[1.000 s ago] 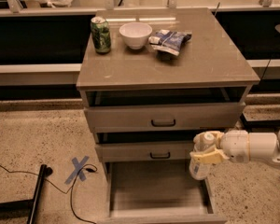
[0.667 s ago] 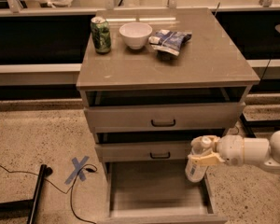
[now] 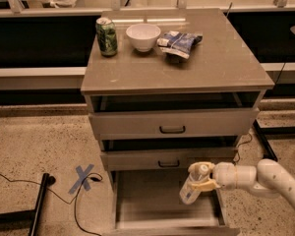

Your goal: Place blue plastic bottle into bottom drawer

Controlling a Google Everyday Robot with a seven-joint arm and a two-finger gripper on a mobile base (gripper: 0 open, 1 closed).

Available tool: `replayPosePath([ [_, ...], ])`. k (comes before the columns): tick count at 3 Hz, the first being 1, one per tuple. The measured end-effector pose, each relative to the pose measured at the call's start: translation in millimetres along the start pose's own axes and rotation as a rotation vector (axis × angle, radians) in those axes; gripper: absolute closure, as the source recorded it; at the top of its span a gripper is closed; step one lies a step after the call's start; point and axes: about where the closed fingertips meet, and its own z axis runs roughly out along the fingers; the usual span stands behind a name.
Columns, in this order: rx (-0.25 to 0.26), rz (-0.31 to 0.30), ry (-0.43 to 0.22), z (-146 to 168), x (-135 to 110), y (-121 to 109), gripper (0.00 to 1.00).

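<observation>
Blue bottle in hand, over drawer

- Can — back left of the cabinet top.
- Bowl just right of it.
- Snack bag — right of the bowl.
- Tape cross on the floor.

At five o'clock, the gripper clasps the blue plastic bottle and hides its middle. The label is too blurred to read. The arm runs off the right edge, and the lower edge cuts the front of the bottom drawer.
</observation>
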Motion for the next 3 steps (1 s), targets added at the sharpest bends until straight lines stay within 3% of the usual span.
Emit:
replayPosePath([
  [1, -0.049, 0.017, -0.004, 18.2, 54.1, 3.2, 1.00],
  [2, -0.052, 0.026, -0.010, 21.3, 60.2, 4.4, 1.00],
  [3, -0.013, 0.007, -0.009, 23.0, 61.6, 1.4, 1.00],
])
